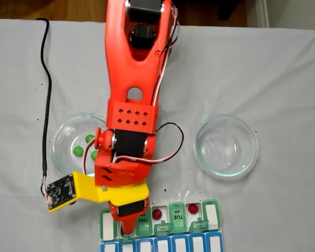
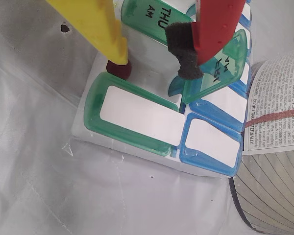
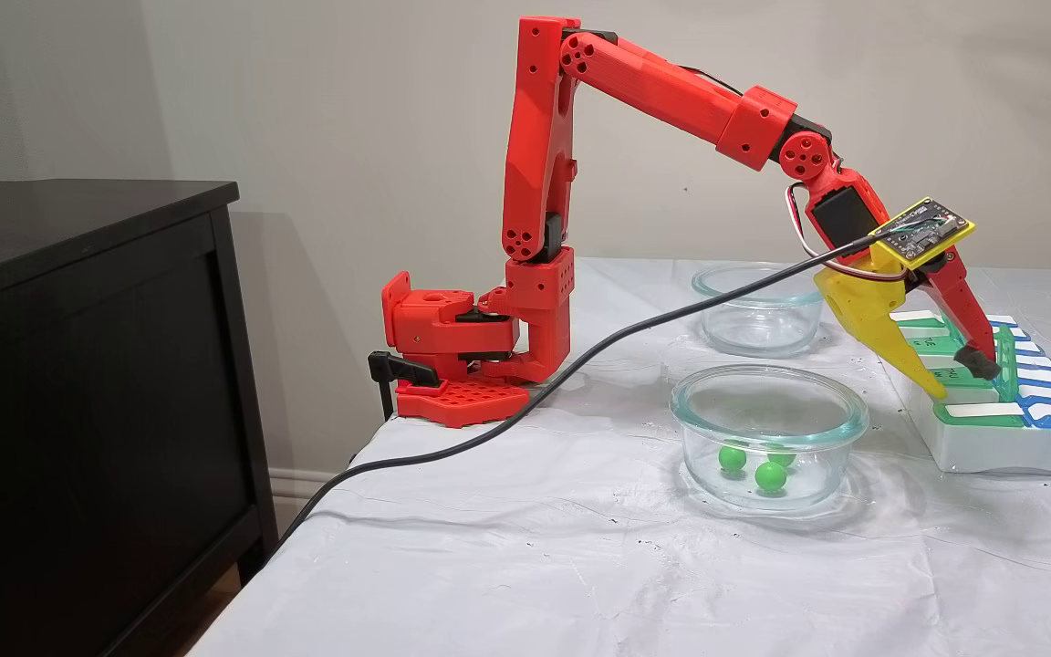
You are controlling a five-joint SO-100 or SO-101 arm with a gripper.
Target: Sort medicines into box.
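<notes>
We count three green pills (image 1: 89, 138) in the glass bowl (image 1: 63, 134) at left in a fixed view; the second glass bowl (image 1: 226, 145) at right holds nothing. Two dark red pills (image 1: 157, 213) sit in open green compartments of the pill organizer (image 1: 212, 210) at the bottom edge of that view, separated by the closed TUE AM lid. A third dark red pill (image 2: 118, 69) appears in the wrist view, in the compartment beside the THU AM lid, touching the tip of the yellow finger (image 2: 95, 27).

The jaws (image 2: 154, 63) stand open over the organizer: the yellow finger and the red finger with its black pad (image 2: 183, 51) are well apart. We cannot tell whether the pill at the yellow tip is pressed or merely touched; it is not clamped between both fingers.

The organizer rests on the white-covered counter (image 3: 507, 547), near both bowls, with a blue row alongside the green row.
</notes>
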